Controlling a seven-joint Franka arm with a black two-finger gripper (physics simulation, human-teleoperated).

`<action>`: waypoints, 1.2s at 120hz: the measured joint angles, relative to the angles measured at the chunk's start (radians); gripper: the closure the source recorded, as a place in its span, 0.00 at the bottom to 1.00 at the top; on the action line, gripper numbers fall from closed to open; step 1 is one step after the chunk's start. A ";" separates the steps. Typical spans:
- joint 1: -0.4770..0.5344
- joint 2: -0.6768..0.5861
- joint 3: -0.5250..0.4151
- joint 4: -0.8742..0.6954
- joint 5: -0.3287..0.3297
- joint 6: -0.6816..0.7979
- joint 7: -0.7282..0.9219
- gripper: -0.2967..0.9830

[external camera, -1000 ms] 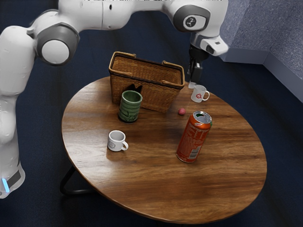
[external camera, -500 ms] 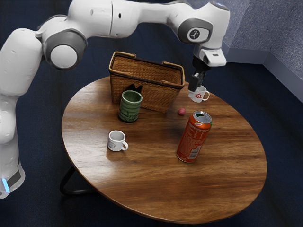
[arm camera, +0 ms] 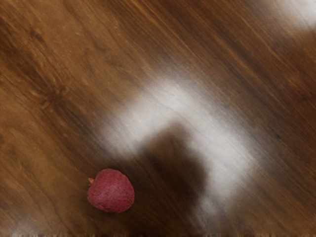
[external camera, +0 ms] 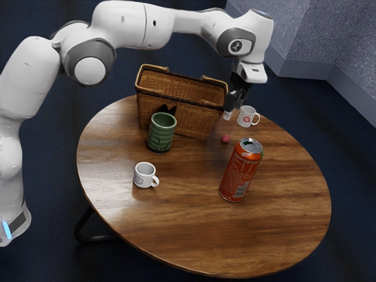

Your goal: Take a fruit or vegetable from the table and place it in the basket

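In the exterior view my gripper (external camera: 228, 115) hangs above the table's far side, between the basket's end and the white mug with the red mark. Whether its fingers stand apart is unclear from this side. A small round pinkish-red fruit (external camera: 225, 138) lies on the wood just below it, a little toward the camera. The wrist view has the same fruit (arm camera: 111, 191), with a short stem stub and nothing touching it. The brown wicker basket (external camera: 179, 125) stands upright with its handles folded to the rim; its inside looks bare where visible.
The white mug with a red mark (external camera: 246, 117) stands close beside my gripper. A tall orange-red can (external camera: 240, 171) is nearer the camera. A green cup (external camera: 161, 134) stands before the basket, and another white mug (external camera: 144, 175) sits nearer on the round table (external camera: 176, 229).
My hand has come down and shifted toward the exterior view's left, from over the marked mug to near the basket's end. The fruit and other objects have stayed put.
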 joint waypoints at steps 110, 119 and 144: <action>-0.021 0.087 0.002 -0.015 0.040 0.020 0.101 0.23; -0.021 0.095 0.002 -0.016 0.041 0.019 0.104 0.23; -0.021 0.116 0.001 -0.016 0.041 0.020 0.109 0.23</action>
